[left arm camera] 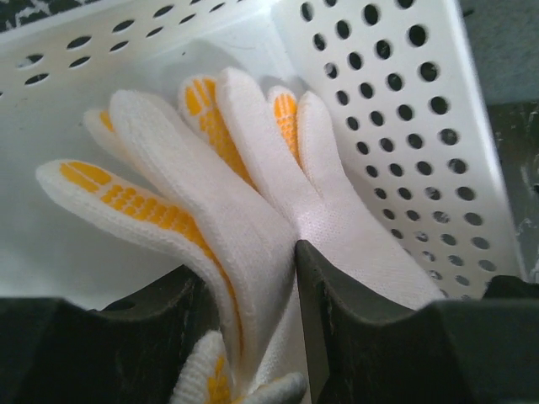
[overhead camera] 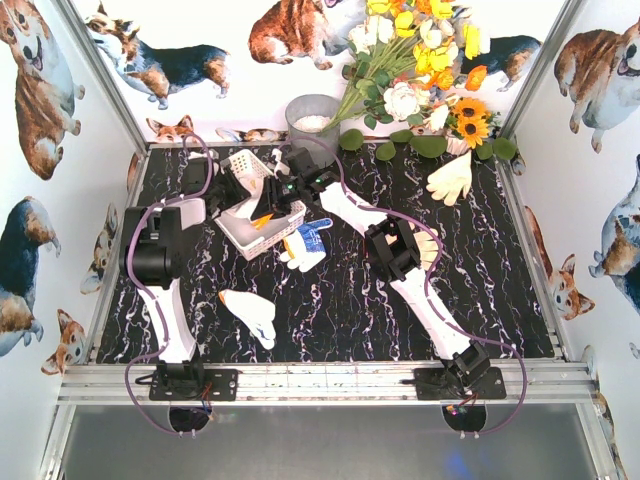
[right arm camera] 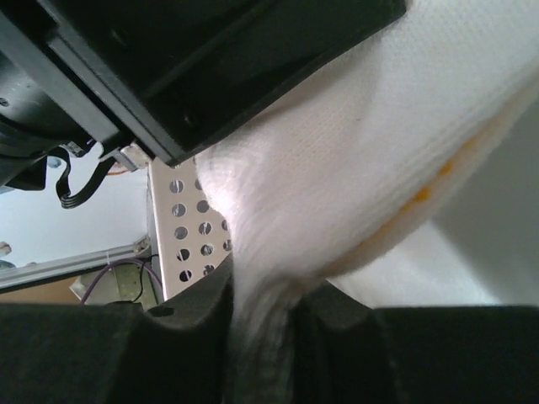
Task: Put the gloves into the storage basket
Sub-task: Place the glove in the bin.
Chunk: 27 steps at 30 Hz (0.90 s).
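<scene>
1. Nearest the arm bases, a white glove with an orange cuff (overhead camera: 250,315) is seen lying on the dark marbled surface (overhead camera: 400,320), well apart from the other things.
2. Farther in, a blue-and-white glove (overhead camera: 305,245) lies on the surface just beside the right side of the storage basket (overhead camera: 278,240), outside it. A cream glove (overhead camera: 432,245) is partly hidden under the right arm.
3. The storage basket is set left of centre, and both arms are reached into it.
4. The left pincer (left arm camera: 253,286) is clenched on a dotted glove (left arm camera: 253,185), white knit with orange dots. The glove's fingers are spread over the basket floor and against its perforated wall.
5. The right pincer (right arm camera: 265,290) is starting to open on a white knit glove (right arm camera: 337,168), with a greyish edge pinched between the jaws. Whether this is the dotted glove cannot be told.
6. Farther back on the right, a far cream glove (overhead camera: 450,180) lies on the surface near green leaves.
7. At the back edge, a grey bucket (overhead camera: 312,118) and a bunch of flowers (overhead camera: 420,60) are seen.
</scene>
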Each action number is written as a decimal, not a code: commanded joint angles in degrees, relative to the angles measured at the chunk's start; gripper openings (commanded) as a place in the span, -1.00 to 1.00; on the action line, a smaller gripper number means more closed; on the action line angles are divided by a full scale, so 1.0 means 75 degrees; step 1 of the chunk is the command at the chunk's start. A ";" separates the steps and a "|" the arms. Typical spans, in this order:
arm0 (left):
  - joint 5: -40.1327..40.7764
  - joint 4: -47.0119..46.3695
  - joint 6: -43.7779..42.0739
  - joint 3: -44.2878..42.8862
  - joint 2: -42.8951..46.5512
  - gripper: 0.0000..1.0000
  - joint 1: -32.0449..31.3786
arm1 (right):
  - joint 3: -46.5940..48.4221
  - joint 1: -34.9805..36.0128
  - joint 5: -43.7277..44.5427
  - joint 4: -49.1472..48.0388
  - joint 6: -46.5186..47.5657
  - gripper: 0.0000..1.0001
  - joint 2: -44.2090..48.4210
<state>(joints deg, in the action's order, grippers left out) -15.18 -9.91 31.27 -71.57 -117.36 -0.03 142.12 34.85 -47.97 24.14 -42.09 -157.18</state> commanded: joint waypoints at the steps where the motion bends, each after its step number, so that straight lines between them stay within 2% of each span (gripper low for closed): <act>1: 0.0317 0.0414 -0.0380 -0.0195 -0.0281 -1.00 0.0114 | 0.0411 -0.0064 0.0286 0.0611 -0.0030 -0.42 -0.0511; 4: 0.0336 0.0399 -0.0402 -0.0212 -0.0335 -1.00 0.0112 | 0.0432 -0.0076 0.0366 0.0824 0.0065 -0.18 -0.0429; 7: 0.0289 0.0282 -0.0332 -0.0251 -0.0430 -1.00 0.0099 | 0.0423 -0.0076 0.0359 0.0871 0.0132 -0.04 -0.0275; 12: 0.0390 -0.0026 -0.0110 -0.0117 -0.0440 -1.00 0.0087 | 0.0421 -0.0071 0.0653 0.1089 0.0447 0.09 0.0189; 20: 0.0489 -0.0279 0.0154 0.0044 -0.0461 -1.00 0.0072 | 0.0361 -0.0041 0.2509 0.2562 0.1823 0.22 0.1360; 21: 0.0473 -0.0308 0.0146 0.0044 -0.0431 -0.96 0.0072 | 0.0293 -0.0041 0.2671 0.2660 0.1943 0.24 0.1567; 24: 0.0426 -0.0307 0.0043 -0.0001 -0.0308 -0.61 0.0073 | -0.0023 -0.0041 0.2898 0.2697 0.2179 0.27 0.2079; 27: 0.0448 -0.0270 -0.0160 -0.0008 -0.0070 -0.37 0.0060 | -0.0310 -0.0033 0.2879 0.2572 0.2307 0.27 0.2554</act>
<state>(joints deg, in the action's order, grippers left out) -12.73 -11.88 32.16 -72.05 -119.79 -0.03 140.42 34.87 -29.43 43.70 -28.49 -147.83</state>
